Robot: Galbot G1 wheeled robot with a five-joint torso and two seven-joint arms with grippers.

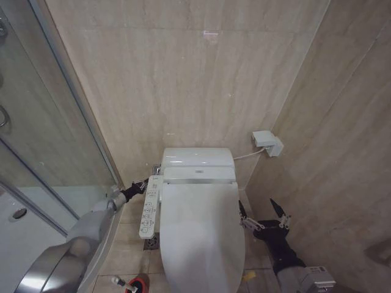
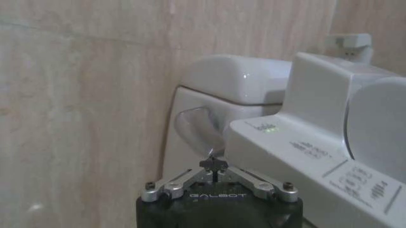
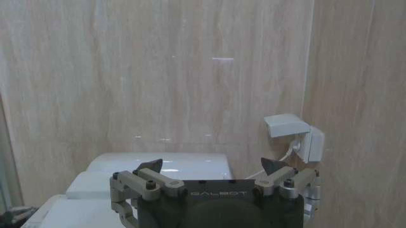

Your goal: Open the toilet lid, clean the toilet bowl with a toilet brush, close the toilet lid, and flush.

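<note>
**Reaching for the flush with the lid down**

Standing over the toilet, the Galbot works in a tiled corner. Nearest the robot, the toilet brush sits in its red holder on the floor at the bowl's left. The right gripper hovers with fingers spread wide, empty, just beside the right edge of the toilet lid, which lies flat and hides the bowl. Farther back, the left gripper, fingers pinched together on nothing, points past the side control panel toward the chrome flush lever on the tank. Flushing appears to be the step in hand; it would go best with the closed tip meeting the lever squarely and pressing steadily, clear of the panel.
</note>
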